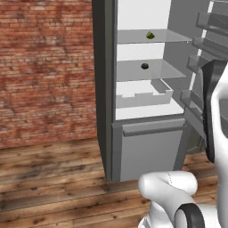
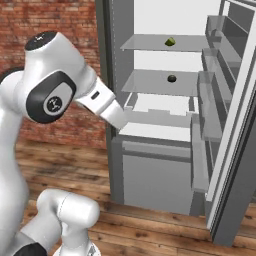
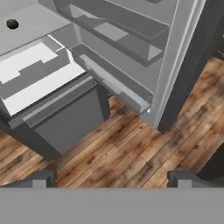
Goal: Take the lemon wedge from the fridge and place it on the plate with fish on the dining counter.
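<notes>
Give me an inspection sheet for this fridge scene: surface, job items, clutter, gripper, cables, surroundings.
Surface: glass shelves inside the open fridge, white interior.
Job's things: lemon wedge lies on the upper shelf; fridge door swung open to the right, racks bare.
Clutter: small dark round item on the shelf below.
Gripper: gripper fingertips apart, holding nothing, looking down at the fridge's lower part and the floor.
Cables: nothing seen.
Surroundings: brick wall, wooden plank floor.
</notes>
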Controlling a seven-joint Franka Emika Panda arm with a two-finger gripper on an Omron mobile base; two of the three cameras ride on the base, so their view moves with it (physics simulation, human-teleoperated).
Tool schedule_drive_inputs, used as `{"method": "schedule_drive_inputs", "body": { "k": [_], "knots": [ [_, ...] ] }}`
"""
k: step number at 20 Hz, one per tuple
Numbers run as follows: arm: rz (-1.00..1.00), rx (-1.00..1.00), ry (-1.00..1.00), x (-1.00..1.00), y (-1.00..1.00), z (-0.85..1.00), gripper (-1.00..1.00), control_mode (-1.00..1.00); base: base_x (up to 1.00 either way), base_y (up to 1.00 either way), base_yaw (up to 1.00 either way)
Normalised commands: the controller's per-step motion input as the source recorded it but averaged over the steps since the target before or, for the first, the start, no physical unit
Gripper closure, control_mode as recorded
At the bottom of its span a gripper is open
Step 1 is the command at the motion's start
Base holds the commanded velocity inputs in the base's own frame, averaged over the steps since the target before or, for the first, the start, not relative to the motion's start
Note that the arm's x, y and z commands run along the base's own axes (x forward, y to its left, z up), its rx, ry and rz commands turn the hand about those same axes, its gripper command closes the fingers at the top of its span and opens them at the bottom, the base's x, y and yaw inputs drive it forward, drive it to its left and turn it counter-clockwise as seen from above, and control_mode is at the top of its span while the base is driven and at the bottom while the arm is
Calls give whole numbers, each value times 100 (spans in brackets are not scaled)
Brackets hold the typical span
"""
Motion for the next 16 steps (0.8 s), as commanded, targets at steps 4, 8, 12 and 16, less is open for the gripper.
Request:
{"method": "schedule_drive_inputs", "body": {
  "k": [4,8,12,16],
  "knots": [
    [19,4,-18,9,95,-22,-100,-100,0,0,0],
    [12,3,-22,0,56,-21,-100,-100,0,0,0],
    [0,1,-16,0,9,-18,-100,-100,0,0,0],
    [0,0,-14,1,0,-16,-100,-100,0,0,0]
  ]
}}
